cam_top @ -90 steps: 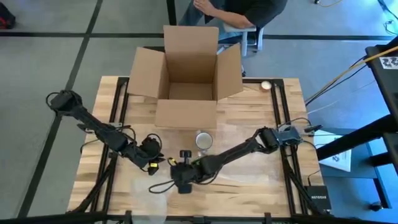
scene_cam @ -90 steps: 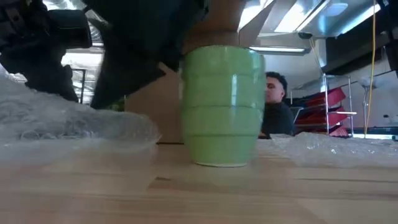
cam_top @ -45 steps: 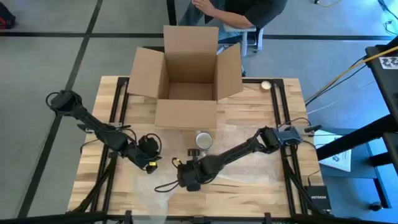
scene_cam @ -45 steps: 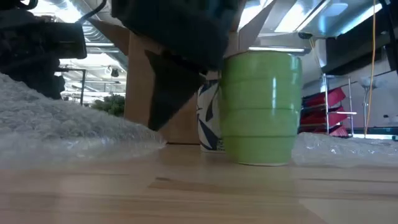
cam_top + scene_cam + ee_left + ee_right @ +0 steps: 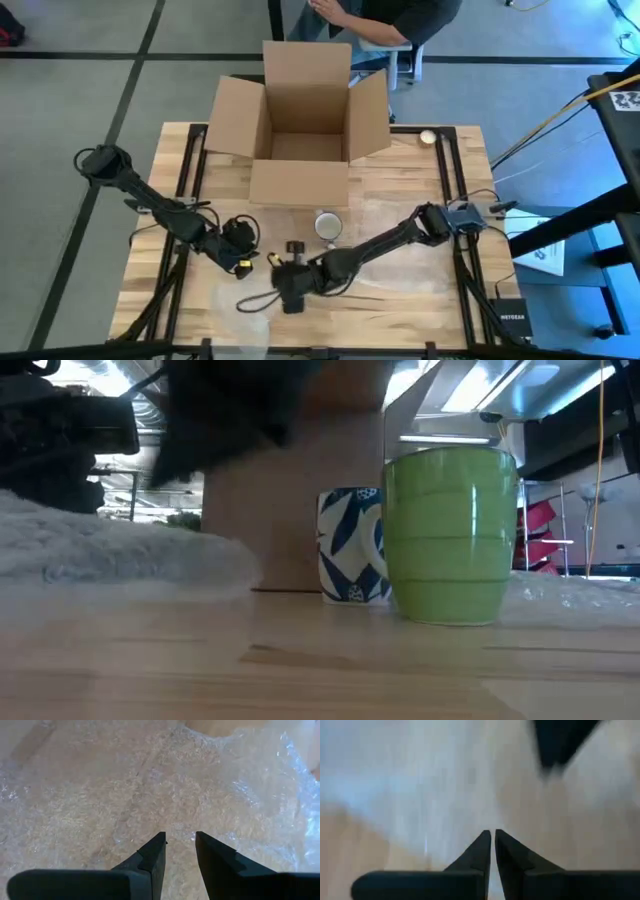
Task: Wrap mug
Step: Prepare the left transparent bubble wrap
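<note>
Green mug (beside blue-patterned cup)

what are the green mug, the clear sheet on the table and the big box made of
The green mug looks like glazed ceramic: smooth, glossy, with bright highlights on its ribbed wall. The clear sheet looks like plastic bubble wrap: see-through, with a fine glinting bubbled texture over the wood. The big box looks like plain brown cardboard, matte, with its flaps folded open.
</note>
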`<act>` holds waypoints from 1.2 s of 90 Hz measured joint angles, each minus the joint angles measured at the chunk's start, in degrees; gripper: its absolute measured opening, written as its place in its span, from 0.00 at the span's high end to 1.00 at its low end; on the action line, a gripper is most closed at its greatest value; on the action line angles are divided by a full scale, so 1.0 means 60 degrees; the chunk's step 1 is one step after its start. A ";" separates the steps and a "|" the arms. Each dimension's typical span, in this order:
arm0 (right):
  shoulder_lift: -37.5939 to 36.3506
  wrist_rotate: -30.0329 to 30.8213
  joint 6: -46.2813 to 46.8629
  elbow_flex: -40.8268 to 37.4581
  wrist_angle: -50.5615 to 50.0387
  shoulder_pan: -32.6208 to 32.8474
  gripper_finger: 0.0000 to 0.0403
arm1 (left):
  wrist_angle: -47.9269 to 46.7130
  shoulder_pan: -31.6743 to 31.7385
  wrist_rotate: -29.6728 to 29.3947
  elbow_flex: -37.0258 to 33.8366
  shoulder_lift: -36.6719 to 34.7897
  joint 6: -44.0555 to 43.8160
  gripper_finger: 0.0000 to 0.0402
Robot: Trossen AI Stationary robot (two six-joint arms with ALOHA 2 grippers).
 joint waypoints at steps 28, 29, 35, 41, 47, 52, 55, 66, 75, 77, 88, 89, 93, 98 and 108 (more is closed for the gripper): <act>0.0697 -0.0502 0.0076 -0.0030 0.1066 -0.0553 0.97 | -0.0078 0.0138 -0.0095 -0.0787 0.0047 -0.0228 0.78; 0.0714 -0.0517 0.0099 -0.0042 0.1050 -0.0553 0.97 | -0.0081 0.0143 -0.0095 -0.0831 0.0047 -0.0264 0.78; 0.0847 -0.0604 0.0226 -0.0066 0.1046 -0.0507 0.97 | -0.0077 0.0146 -0.0111 -0.1058 0.0047 -0.0492 0.78; 0.0851 -0.0833 0.0284 -0.0015 0.1205 -0.0485 0.97 | -0.0028 0.0170 -0.0262 -0.1244 0.0045 -0.0626 0.78; 0.0827 -0.1348 0.0310 0.0000 0.1159 -0.0431 0.97 | 0.0012 0.0252 -0.0399 -0.1426 0.0022 -0.0793 0.78; 0.0834 -0.1666 0.0290 -0.0008 0.0856 -0.0354 0.97 | -0.0018 0.0328 -0.0531 -0.1576 0.0011 -0.0933 0.78; 0.0841 -0.1821 0.0163 -0.0015 0.0696 -0.0292 0.97 | -0.0020 0.0381 -0.0547 -0.1636 -0.0005 -0.0983 0.78; 0.0718 -0.1953 -0.0587 -0.0022 -0.0007 -0.0008 0.97 | 0.0016 0.0533 -0.0781 -0.1856 -0.0007 -0.1138 0.78; 0.0555 -0.2081 -0.0670 -0.0015 -0.0674 0.0234 0.97 | 0.0011 0.0655 -0.0902 -0.1977 -0.0011 -0.1267 0.78; 0.0544 -0.2130 -0.0575 -0.0015 -0.0843 0.0284 0.97 | 0.0013 0.0677 -0.0907 -0.1995 -0.0009 -0.1275 0.78; 0.0472 -0.2690 -0.0535 -0.0025 -0.1675 0.0355 0.97 | -0.0028 0.0710 -0.0990 -0.2017 -0.0007 -0.1296 0.78; 0.0465 -0.2775 -0.0558 -0.0025 -0.1704 0.0361 0.97 | -0.0035 0.0710 -0.1012 -0.2019 -0.0007 -0.1303 0.78; 0.0386 -0.3071 -0.0729 -0.0022 -0.1819 0.0354 0.97 | -0.0102 0.0710 -0.1168 -0.2035 -0.0001 -0.1352 0.78; 0.0220 -0.3389 -0.0868 -0.0023 -0.2253 0.0367 0.97 | -0.0149 0.0714 -0.1302 -0.2047 0.0003 -0.1462 0.78; -0.0152 -0.4057 -0.0977 -0.0011 -0.2818 0.0521 0.97 | -0.0200 0.0714 -0.1447 -0.2062 0.0016 -0.1606 0.78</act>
